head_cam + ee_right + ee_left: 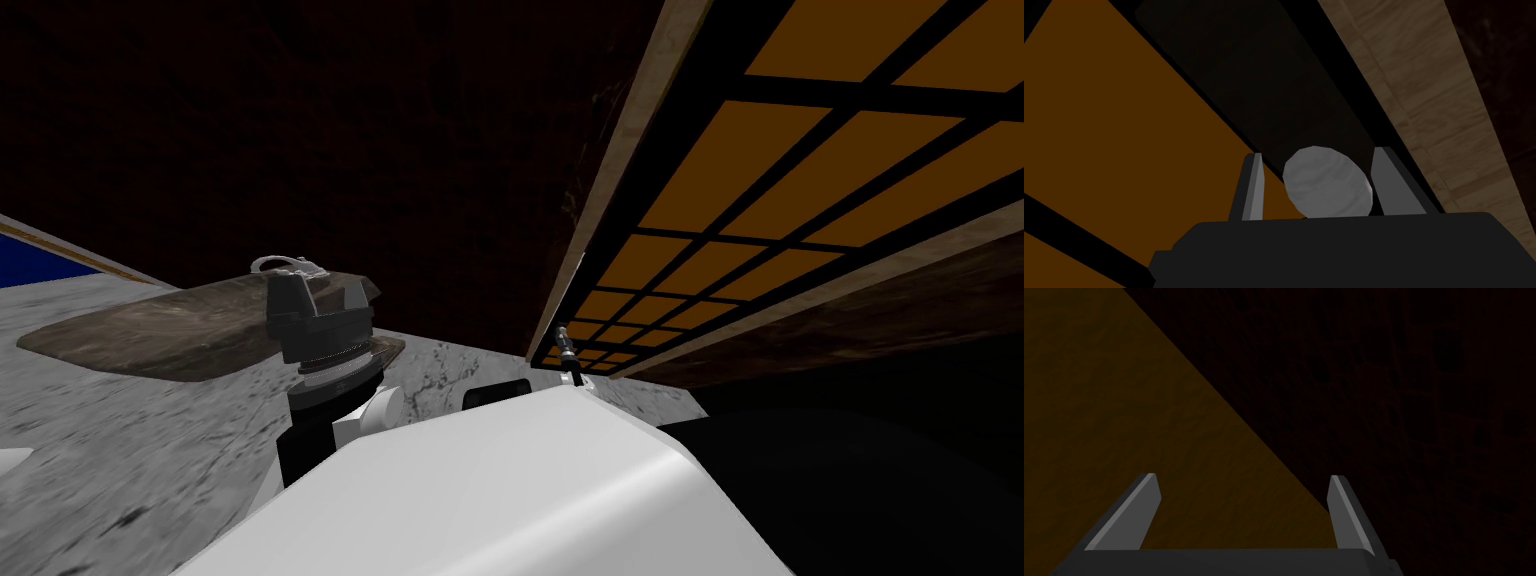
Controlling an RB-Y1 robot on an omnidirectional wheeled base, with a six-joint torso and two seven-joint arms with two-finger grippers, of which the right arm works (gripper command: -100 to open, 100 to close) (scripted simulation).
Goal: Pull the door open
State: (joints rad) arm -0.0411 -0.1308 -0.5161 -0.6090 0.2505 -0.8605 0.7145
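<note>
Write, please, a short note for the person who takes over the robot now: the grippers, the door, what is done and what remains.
Left gripper: open, holds nothing, idle at my left side.
Right gripper: at the door with orange panes; the grey knob sits inside it, grip not confirmed.
Done: the reach to the knob.
Remaining: confirm the grip, then pull the door open, probably toward me.

L gripper (292,268) sits left of centre in head view on a dark wrist (322,335), pointing up and away, its fingers (1146,498) spread wide. R gripper (566,338) is small at centre frame, reaching fwd, blades narrowed round a grey knob (1326,182).
</note>
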